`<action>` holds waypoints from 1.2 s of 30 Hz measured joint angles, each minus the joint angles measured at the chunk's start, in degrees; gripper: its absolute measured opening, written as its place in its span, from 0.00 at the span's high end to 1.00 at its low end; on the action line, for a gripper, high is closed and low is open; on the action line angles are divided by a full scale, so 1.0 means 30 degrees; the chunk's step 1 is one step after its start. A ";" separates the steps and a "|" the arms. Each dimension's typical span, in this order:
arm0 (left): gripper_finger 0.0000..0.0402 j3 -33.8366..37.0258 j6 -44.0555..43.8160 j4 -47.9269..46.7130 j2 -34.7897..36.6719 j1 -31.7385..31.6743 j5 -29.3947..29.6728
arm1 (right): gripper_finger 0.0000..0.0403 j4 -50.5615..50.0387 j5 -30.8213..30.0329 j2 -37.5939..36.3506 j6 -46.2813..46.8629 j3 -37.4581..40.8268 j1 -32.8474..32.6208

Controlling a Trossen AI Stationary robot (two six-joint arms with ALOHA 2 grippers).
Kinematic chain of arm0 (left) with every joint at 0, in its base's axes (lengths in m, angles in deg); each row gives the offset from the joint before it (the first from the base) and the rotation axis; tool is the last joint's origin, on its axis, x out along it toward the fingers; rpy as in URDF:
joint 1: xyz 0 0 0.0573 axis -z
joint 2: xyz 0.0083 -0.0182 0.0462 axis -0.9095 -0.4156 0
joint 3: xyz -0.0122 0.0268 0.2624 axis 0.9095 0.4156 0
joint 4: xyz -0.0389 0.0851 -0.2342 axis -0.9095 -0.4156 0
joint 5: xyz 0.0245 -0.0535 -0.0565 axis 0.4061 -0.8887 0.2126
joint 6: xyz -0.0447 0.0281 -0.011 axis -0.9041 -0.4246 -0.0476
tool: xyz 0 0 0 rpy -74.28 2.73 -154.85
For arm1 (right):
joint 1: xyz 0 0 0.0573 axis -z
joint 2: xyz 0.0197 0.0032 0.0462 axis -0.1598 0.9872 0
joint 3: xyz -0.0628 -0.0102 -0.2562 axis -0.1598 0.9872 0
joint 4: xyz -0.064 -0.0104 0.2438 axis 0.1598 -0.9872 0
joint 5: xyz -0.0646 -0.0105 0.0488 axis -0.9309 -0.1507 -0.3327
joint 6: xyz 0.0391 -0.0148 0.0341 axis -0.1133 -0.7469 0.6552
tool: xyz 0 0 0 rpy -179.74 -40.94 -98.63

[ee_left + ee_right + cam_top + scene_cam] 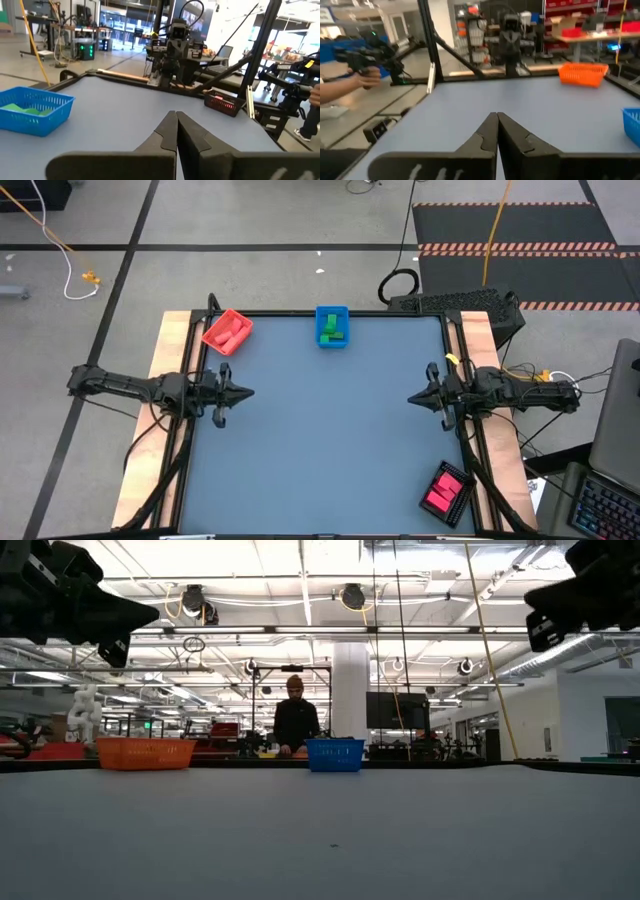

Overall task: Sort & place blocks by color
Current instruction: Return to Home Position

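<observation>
Green blocks point(332, 328) lie in the blue tray point(320, 315) at the table's far edge. Red blocks point(228, 332) lie in the red tray point(212, 339) at the far left corner. Pink blocks point(441, 496) lie in the black tray point(461, 475) at the near right corner. My left gripper point(250, 392) hovers shut, level, at the table's left edge, pointing right. My right gripper point(411, 397) hovers shut, level, at the right edge, pointing left. Both grippers are clear of the table and hold nothing.
The grey-blue table top point(330, 430) lies bare between the two grippers. Beyond the far edge a person point(296, 725) stands in the room. A person's hand point(355, 80) holds a device off the table's side.
</observation>
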 joint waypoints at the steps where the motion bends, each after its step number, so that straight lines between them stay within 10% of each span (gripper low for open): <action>1: 1.00 -0.0004 0.0049 -0.0130 0.0193 -0.0001 -0.0002 | 1.00 0.0275 0.0006 0.0000 -0.0116 0.0000 0.0000; 36: 0.97 -0.0041 0.1319 -0.4075 0.3752 -0.0233 0.0159 | 1.00 0.3567 -0.0749 0.0029 -0.0640 0.3206 0.0117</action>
